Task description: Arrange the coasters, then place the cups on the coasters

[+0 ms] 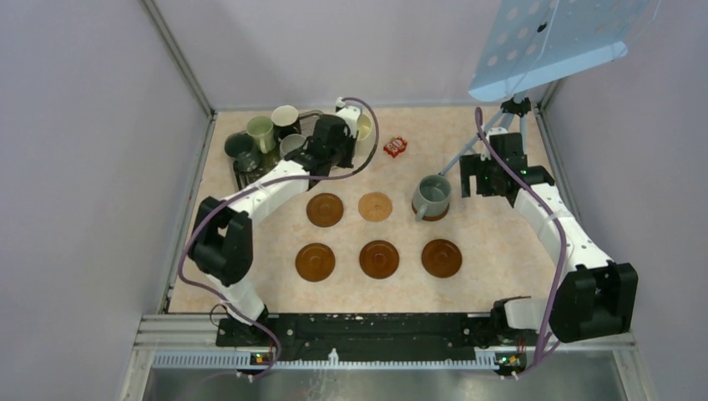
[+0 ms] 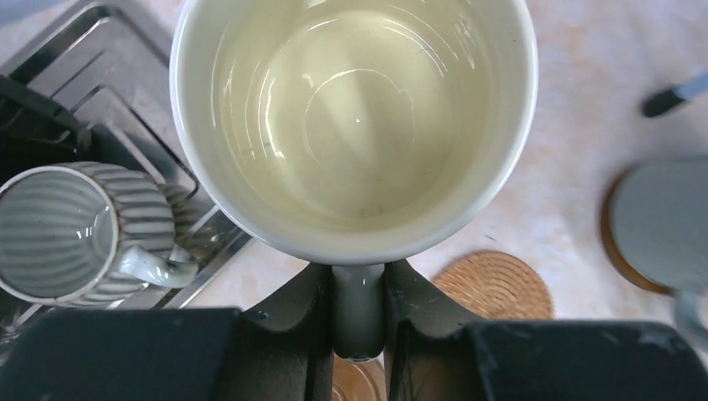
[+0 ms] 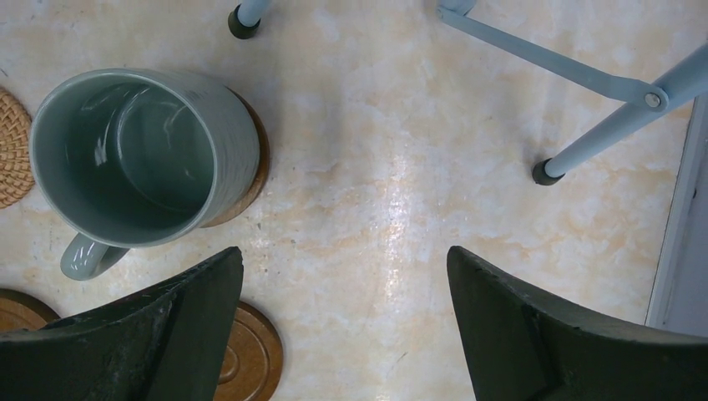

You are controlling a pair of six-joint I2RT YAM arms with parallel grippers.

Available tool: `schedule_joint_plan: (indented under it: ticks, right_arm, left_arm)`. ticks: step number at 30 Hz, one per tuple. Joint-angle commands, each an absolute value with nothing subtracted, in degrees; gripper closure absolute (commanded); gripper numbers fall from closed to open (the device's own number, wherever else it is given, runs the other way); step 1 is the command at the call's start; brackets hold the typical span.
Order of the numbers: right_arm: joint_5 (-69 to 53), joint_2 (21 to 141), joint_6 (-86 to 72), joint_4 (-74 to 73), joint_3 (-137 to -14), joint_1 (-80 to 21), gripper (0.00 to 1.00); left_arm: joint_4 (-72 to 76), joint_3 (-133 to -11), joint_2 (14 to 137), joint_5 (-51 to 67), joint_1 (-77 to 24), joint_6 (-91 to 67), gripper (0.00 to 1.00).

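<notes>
We see the left gripper (image 2: 358,313) clamped on the handle of the cream cup (image 2: 351,125) at upper centre, the right gripper (image 3: 345,334) gaping empty right of the grey-blue cup (image 3: 134,159) standing on a coaster (image 3: 255,180).

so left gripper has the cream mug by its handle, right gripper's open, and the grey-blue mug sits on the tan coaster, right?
Not the tan one. The grey-blue mug sits on a dark brown coaster, as the right wrist view shows; the tan coaster is bare. The rest holds: left gripper has the cream mug by its handle, right gripper open.
</notes>
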State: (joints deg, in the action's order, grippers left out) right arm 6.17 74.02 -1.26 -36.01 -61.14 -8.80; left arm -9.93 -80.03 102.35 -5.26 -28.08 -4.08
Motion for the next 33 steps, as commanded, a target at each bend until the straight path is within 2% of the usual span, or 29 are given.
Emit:
schedule_joint_plan:
  ticks: [1,8,17,33]
  right_arm:
    - [7.6,70.9,-2.2,-34.8,-61.0,-8.2,0.10]
    - [10.1,67.7,-5.5,-34.4,-58.4,-8.1,0.10]
    - [14.3,62.7,-7.0,-33.9,-55.3,-7.5,0.10]
    - [17.5,56.0,-11.5,-34.3,-51.2,-4.3,0.10]
  left_arm:
    - [3.2,-74.5,89.8,-8.2,-32.6,-1.9,1.00]
    - [0.9,-67.6,79.9,-10.4,-43.0,-2.9,1.00]
    - [-1.6,-64.2,75.5,-9.7,-53.8,-4.5,1.00]
    - [0.9,-66.8,88.2,-17.7,-69.6,-11.3,1.00]
